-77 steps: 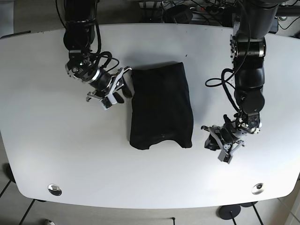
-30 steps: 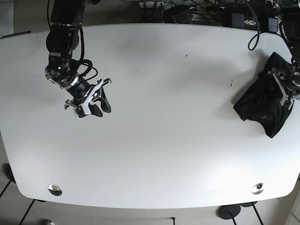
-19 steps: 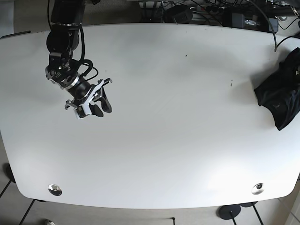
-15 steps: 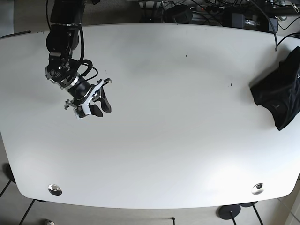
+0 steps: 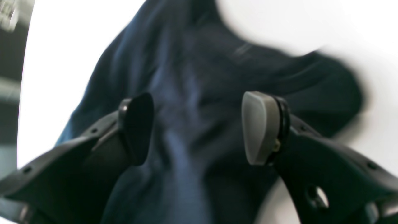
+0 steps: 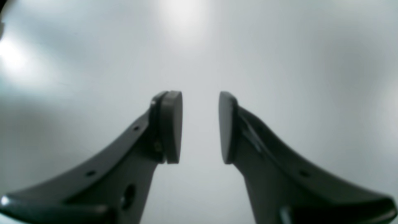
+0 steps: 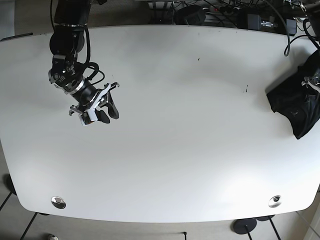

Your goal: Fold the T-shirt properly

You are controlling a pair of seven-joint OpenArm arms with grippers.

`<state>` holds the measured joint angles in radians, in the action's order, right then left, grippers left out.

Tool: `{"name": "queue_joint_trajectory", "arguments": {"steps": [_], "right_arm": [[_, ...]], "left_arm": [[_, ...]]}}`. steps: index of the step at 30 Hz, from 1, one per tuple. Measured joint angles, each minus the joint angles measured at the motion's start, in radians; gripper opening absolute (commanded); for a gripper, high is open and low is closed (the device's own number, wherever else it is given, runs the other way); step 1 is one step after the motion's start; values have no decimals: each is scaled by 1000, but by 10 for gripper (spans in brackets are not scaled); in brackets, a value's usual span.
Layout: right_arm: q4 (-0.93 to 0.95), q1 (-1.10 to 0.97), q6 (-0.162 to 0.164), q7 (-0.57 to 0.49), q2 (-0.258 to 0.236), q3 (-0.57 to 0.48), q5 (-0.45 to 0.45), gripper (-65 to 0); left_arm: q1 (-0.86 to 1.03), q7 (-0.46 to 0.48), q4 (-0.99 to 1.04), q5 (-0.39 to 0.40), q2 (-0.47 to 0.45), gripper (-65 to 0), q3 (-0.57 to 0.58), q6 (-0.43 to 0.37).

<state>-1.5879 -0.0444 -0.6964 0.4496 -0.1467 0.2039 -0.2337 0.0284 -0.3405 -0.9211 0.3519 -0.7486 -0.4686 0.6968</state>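
Observation:
The dark navy T-shirt [image 7: 295, 107] lies crumpled in a heap at the table's far right edge, partly over the rim. In the left wrist view the T-shirt [image 5: 199, 71] fills much of the frame, blurred. My left gripper [image 5: 197, 129] is open, jaws wide apart just above the cloth; the frames do not show if it touches. In the base view only a bit of the left gripper [image 7: 311, 82] shows at the frame edge. My right gripper [image 7: 98, 109] hovers over bare table at the left, far from the shirt. In its wrist view the right gripper [image 6: 200, 127] is narrowly open and empty.
The white table [image 7: 175, 125] spans the base view. Round metal fittings sit near the front left corner [image 7: 58, 202] and front right corner [image 7: 274, 201]. Cables and dark gear [image 7: 200, 12] lie behind the far edge.
The shirt, earlier folded flat at the table's middle, now lies bunched at the right edge. In the last half second it barely shifted. The right arm has held still.

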Motion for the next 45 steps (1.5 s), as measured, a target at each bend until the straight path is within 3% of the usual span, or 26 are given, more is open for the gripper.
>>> {"name": "queue_joint_trajectory", "arguments": {"steps": [1, 8, 13, 19, 23, 28, 32, 34, 37, 39, 41, 45], "right_arm": [[0, 0, 0, 0, 0, 0, 0, -463], [0, 0, 0, 0, 0, 0, -3, -463], [0, 1, 0, 0, 2, 0, -3, -463], [0, 0, 0, 0, 0, 0, -3, -463], [0, 0, 0, 0, 0, 0, -3, -463], [-1, 0, 0, 0, 0, 0, -3, -463], [-38, -2, 0, 2, 0, 0, 0, -463], [-66, 3, 0, -4, 0, 1, 0, -463], [-66, 15, 0, -12, 0, 1, 5, -463], [-57, 26, -3, -93, -9, 16, 19, -463], [-15, 34, 2, -173, -20, 41, 107, -463], [106, 28, 0, -304, -18, 111, 162, -463]], "left_arm": [[-29, 1, 26, -59, 4, -240, 0, 0], [-108, 48, 159, -244, 61, -240, -4, 9], [-136, 98, 242, -243, 61, -240, -26, -2], [-56, 76, 254, -257, 69, -240, -274, -86], [-39, 81, 263, -285, 47, -240, -344, -101], [-26, 62, 90, -298, 72, -240, -385, -100], [-18, 42, -166, -261, 163, -240, -378, 1], [15, -7, -347, -270, 245, -240, -330, -2], [5, 6, -520, -267, 375, -240, -228, -13], [9, 14, -591, -265, 465, -240, -158, -93], [13, 28, -606, -323, 523, -240, -73, -199], [43, 275, -569, -436, 660, -240, 23, -327]]}}
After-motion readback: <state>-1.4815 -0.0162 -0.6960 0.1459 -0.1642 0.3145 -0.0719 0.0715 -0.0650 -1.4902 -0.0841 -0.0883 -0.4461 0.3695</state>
